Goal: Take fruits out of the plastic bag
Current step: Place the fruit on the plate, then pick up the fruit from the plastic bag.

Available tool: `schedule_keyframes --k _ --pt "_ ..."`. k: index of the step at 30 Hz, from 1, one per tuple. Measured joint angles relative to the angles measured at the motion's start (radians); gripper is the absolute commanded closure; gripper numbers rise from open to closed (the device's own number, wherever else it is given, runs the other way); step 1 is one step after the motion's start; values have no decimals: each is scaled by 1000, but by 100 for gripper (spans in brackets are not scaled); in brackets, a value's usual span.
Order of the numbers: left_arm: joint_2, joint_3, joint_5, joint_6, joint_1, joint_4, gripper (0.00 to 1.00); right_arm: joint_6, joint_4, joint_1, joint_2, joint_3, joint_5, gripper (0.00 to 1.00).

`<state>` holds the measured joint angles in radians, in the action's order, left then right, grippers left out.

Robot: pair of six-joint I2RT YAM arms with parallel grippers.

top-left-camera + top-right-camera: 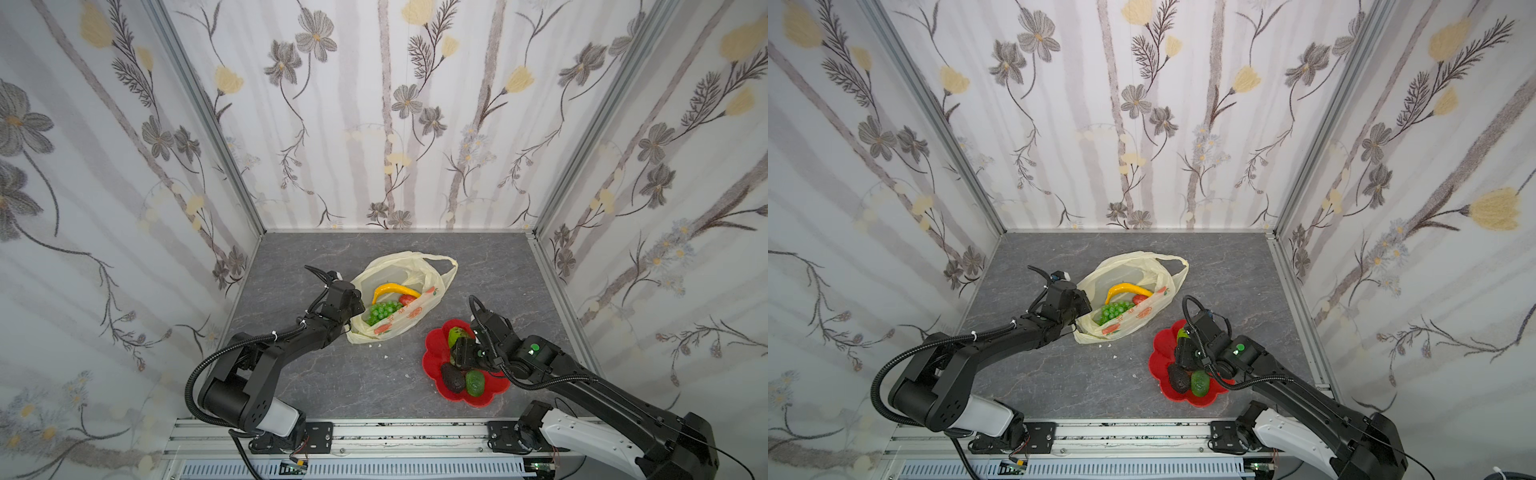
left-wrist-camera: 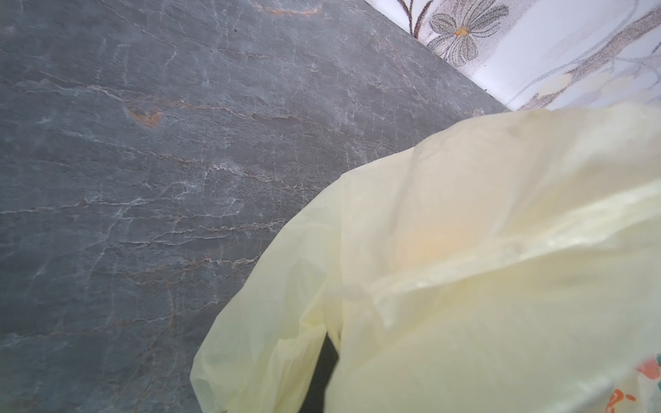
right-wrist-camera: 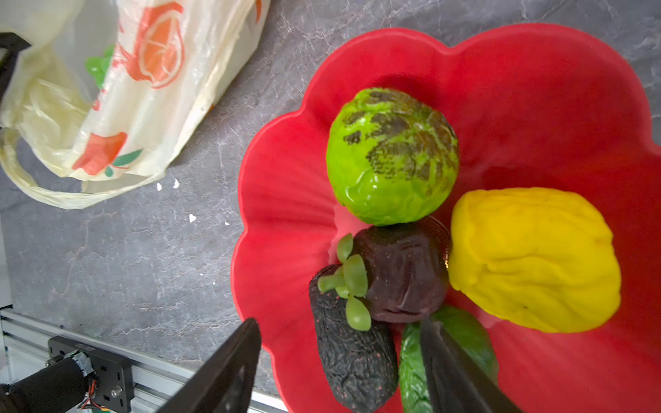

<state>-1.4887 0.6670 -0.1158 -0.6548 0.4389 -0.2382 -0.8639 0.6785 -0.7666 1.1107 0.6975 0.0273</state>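
Red dish [image 1: 434, 345], right: right hand [image 3: 338, 321] released, spread over dark avocado [image 3: 357, 364] | left hand [image 1: 356, 311] clenched on plastic bag [image 1: 399, 266] rim | banana [image 1: 392, 287], grapes [image 1: 380, 311] inside bag.

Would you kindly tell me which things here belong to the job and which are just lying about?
Job: plastic bag, red dish; banana, grape bunch, strawberry inside it; green avocado, dark avocado, yellow lumpy fruit already out.
Lying about: white scraps.

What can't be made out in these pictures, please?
- Left tool: tips hidden by its own body in both top views, by bag film in the left wrist view.
- Strawberry: mostly behind the bag's wall in both top views.
- Yellow fruit: under the right arm in both top views.
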Motion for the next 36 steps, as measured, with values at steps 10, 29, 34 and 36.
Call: schedule_keyframes --k 10,29,34,36 --pt "20 18 2 20 63 4 100 79 -50 -39 200 283 31 30" --pt "41 -34 -101 57 182 18 100 212 -249 -51 835 698 33 35" --pt "36 -34 -109 57 193 18 100 218 -286 -5 908 725 28 36" --pt "34 -34 -109 57 193 19 100 218 -285 0 924 723 23 36"
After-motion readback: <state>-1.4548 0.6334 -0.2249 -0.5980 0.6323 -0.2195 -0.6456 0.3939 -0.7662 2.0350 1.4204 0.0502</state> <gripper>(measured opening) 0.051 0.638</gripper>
